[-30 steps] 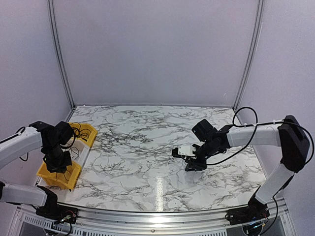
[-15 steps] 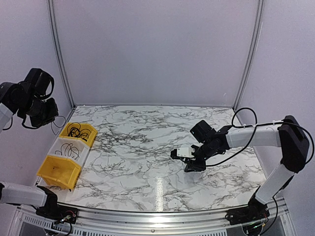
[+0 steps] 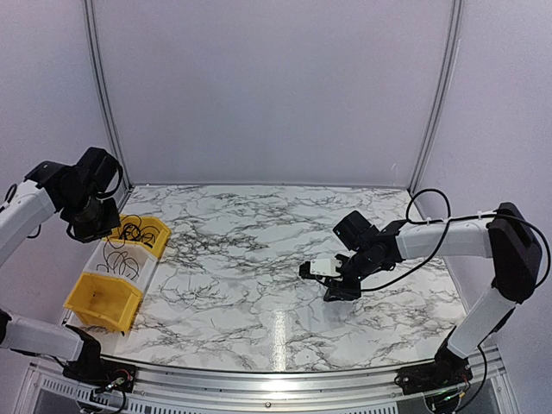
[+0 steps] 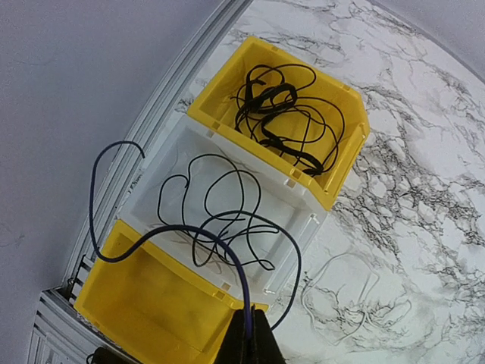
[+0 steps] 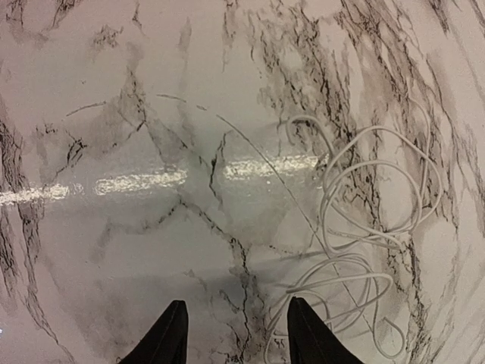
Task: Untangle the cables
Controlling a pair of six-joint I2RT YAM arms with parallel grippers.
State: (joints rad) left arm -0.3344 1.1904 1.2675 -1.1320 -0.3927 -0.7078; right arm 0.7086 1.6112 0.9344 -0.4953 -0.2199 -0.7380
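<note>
Marble table (image 5: 114, 114): white cable (image 5: 324, 224) lies just beside right pincer (image 5: 237, 303).

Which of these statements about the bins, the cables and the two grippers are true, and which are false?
1. The left gripper is shut on a dark cable. True.
2. The far yellow bin holds no cables. False: a tangle of black cables lies in it.
3. The white bin stands between the far yellow bin and the near yellow bin. True.
4. The right gripper is shut on the white cable. False: its jaws stand open with nothing between them, and the white cable lies on the table off to one side.
</note>
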